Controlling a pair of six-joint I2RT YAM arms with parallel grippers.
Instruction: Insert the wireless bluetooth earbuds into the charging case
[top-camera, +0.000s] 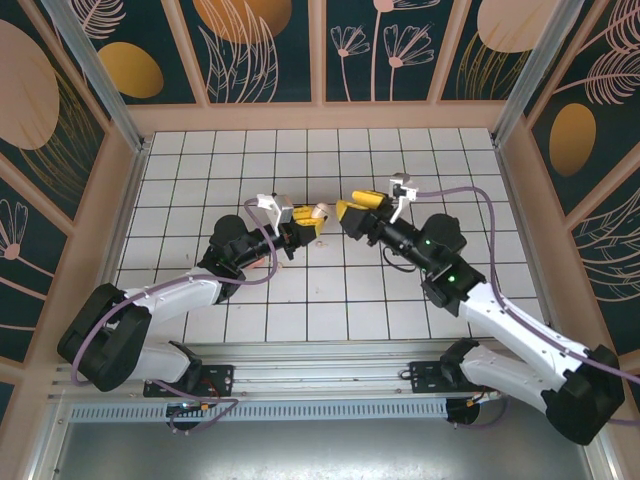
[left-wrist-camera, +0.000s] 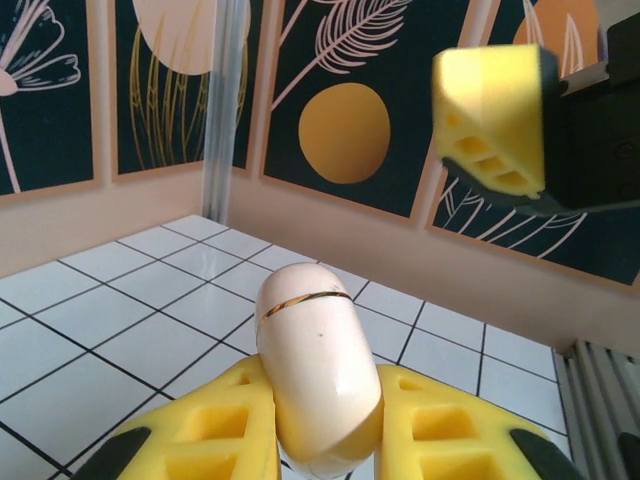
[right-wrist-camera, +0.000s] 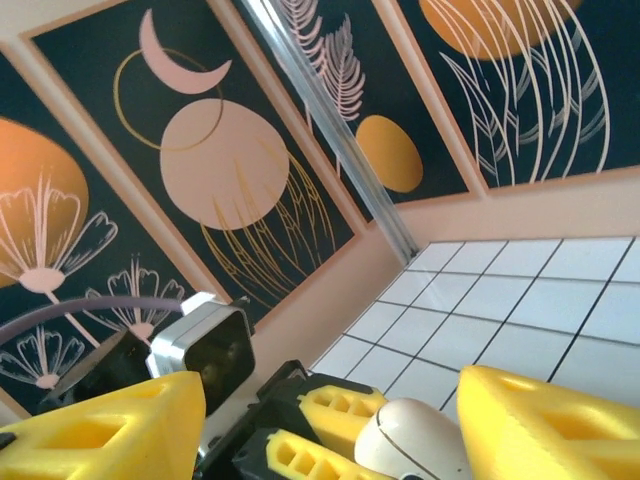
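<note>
Left gripper (top-camera: 308, 218): clamped on charging case (left-wrist-camera: 318, 370) at mid tiled table (top-camera: 200, 180). Case tilted upright between yellow fingers (left-wrist-camera: 220, 425), lid shut, seam line showing. Just right: right gripper (top-camera: 345, 213) spread wide, facing case, close but apart.

charging case (left-wrist-camera: 318, 370) lower end hidden between left hand (left-wrist-camera: 325, 442) fingers, cut off by bottom edge
</note>
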